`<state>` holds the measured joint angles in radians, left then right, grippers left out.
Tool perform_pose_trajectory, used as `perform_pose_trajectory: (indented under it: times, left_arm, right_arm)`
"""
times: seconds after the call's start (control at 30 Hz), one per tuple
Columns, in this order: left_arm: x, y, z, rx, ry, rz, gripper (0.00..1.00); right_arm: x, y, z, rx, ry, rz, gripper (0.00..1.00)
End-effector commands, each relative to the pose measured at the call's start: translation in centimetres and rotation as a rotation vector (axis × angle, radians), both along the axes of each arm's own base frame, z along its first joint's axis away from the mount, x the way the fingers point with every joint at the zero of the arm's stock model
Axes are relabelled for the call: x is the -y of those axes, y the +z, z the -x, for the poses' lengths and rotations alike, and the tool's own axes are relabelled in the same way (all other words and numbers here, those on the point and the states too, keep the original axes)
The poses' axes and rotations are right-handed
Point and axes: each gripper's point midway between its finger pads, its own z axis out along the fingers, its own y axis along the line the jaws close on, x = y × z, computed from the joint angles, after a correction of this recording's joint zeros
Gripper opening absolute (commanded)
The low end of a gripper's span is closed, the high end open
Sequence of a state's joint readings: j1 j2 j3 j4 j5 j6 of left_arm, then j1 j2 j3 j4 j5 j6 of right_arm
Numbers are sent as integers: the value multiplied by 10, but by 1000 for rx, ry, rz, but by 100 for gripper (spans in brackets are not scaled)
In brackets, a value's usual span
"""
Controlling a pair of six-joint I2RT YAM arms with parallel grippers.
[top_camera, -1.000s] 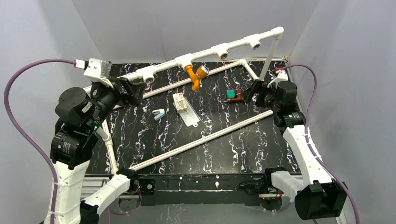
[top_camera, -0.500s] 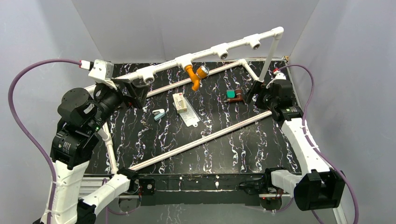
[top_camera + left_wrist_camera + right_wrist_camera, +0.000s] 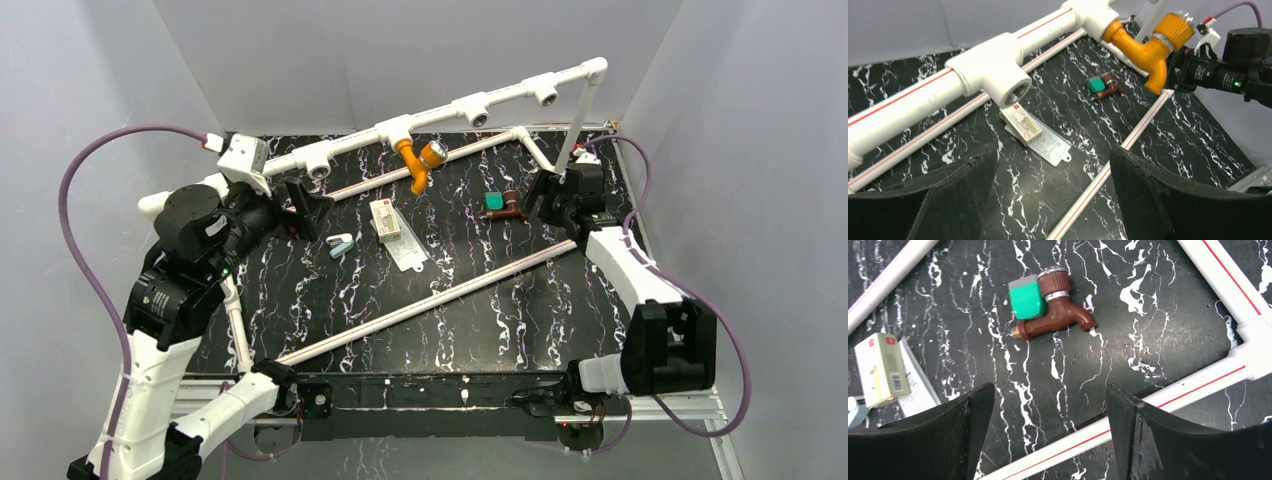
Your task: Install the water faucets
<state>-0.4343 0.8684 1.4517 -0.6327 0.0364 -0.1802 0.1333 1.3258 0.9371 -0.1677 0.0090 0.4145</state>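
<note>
An orange-yellow water faucet (image 3: 420,160) with a silvery round knob hangs screwed into a tee socket of the raised white pipe (image 3: 440,115); the left wrist view shows this faucet (image 3: 1153,47) at top right. A reddish-brown faucet (image 3: 508,207) with a green block beside it lies loose on the black marbled table (image 3: 500,330), to the right of the middle. My right gripper (image 3: 545,200) hovers open just to its right, with the brown faucet (image 3: 1058,315) ahead of the right gripper's (image 3: 1049,386) empty jaws. My left gripper (image 3: 305,205) stands open and empty below an empty tee socket (image 3: 1008,85).
A small cardboard box (image 3: 385,220) lies on a white card (image 3: 410,252) mid-table, with a small pale blue item (image 3: 341,245) to its left. White frame pipes lie on the table, one running diagonally (image 3: 430,300). Two more empty tee sockets (image 3: 475,108) (image 3: 545,90) sit along the raised pipe. Grey walls enclose the table.
My left arm has swung right, carrying its gripper toward the table's middle. My right gripper has shifted left, closer to the brown faucet, and its upper arm has swung round. Both stay open.
</note>
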Motion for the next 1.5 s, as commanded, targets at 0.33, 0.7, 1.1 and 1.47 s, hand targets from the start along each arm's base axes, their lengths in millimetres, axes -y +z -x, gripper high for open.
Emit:
perform_pose_trajectory:
  times: [0.33,0.7,1.1,1.47]
  left_arm:
    - [1,-39,9,-132,8,15,79]
    - [-3,-53,15,-157,7,-9,79]
    - [-3,-57,20,-151,-10,-24,80]
    - [-3,-59,22,-150,-18,-30,80]
  right_arm:
    - [-1,-37,-74,12,-34,39,74]
    - [-11,-75,-121,-45,7,64,67]
    - [-29,-102,-122,-87,88,94,64]
    - [-22,-119,-112,-122,62,198,49]
